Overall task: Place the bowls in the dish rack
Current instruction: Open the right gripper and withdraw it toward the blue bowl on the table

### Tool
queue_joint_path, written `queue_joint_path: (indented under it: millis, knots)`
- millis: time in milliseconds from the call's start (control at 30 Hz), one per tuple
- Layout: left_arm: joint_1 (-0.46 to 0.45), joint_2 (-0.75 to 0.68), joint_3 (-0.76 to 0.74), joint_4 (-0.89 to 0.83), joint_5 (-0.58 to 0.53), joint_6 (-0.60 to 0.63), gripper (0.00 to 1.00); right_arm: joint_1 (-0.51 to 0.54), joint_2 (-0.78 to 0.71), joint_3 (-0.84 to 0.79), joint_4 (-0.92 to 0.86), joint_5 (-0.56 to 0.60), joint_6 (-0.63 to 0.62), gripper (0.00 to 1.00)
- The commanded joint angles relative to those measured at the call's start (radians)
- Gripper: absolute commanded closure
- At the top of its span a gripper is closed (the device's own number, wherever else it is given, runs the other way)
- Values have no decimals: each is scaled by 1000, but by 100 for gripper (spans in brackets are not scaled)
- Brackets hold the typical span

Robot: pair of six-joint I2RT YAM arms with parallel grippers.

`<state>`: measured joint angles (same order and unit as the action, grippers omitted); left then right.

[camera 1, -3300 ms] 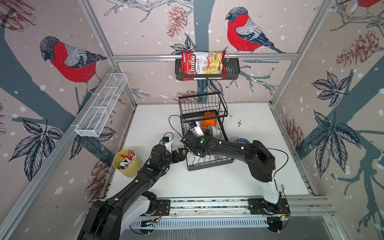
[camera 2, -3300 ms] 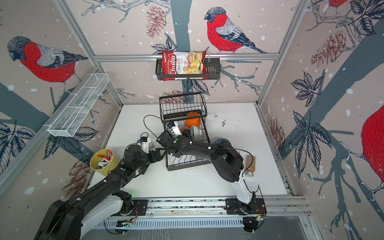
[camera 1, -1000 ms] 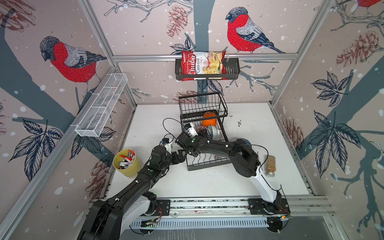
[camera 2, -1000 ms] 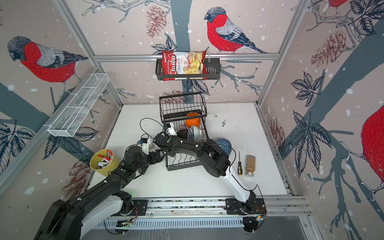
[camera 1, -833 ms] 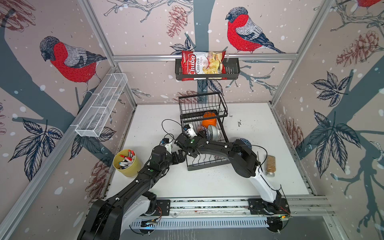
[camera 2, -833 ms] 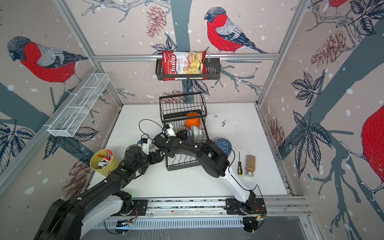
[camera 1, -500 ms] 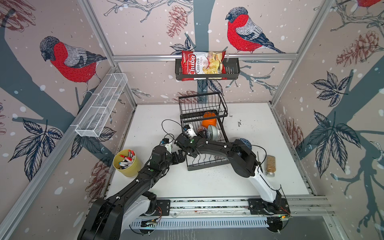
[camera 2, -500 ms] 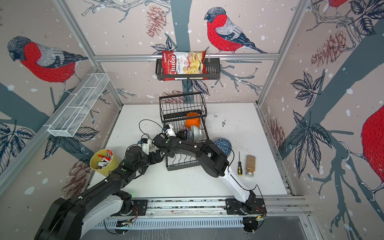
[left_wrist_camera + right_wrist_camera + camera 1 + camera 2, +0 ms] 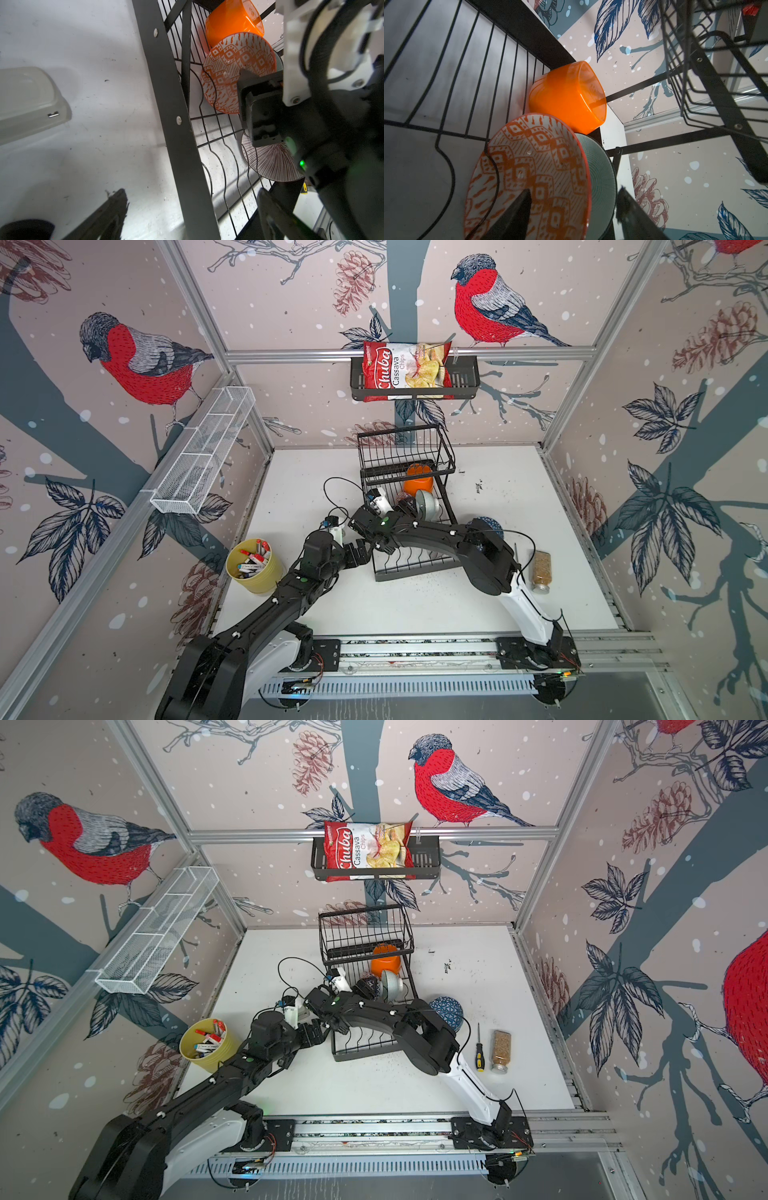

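Note:
The black wire dish rack stands mid-table. In the right wrist view a red patterned bowl stands on edge between its wavy wires, with a pale mint bowl behind it and an orange bowl beyond. My right gripper is open, its fingers either side of the red and mint rims, gripping neither. A striped bowl shows under the right wrist. A blue bowl sits on the table right of the rack. My left gripper is open at the rack's left frame bar.
A yellow cup of pens stands at the left. A screwdriver and a spice jar lie at the right. A shelf basket with a chips bag hangs on the back wall, and a white mesh trough on the left wall.
My right gripper has opened and let go of the red patterned bowl, which stays standing in the rack. The left arm has not moved.

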<state>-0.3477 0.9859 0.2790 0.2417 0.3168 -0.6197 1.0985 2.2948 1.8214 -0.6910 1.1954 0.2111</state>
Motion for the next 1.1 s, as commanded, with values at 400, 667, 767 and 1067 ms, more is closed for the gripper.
queue_joint_path:
  millis: [400,667,767,1067]
  knots:
    - [3,-1,5,17,12,3,4,32,-189,-114,27,-198,75,17]
    - [3,23,13,23,58,-3,4,52,-338,-255,25,-313,172,17]
    - [1,37,15,41,73,-15,4,62,-384,-303,24,-331,201,17]
    - [-45,73,17,78,92,-39,4,81,-577,-445,24,-362,312,14]
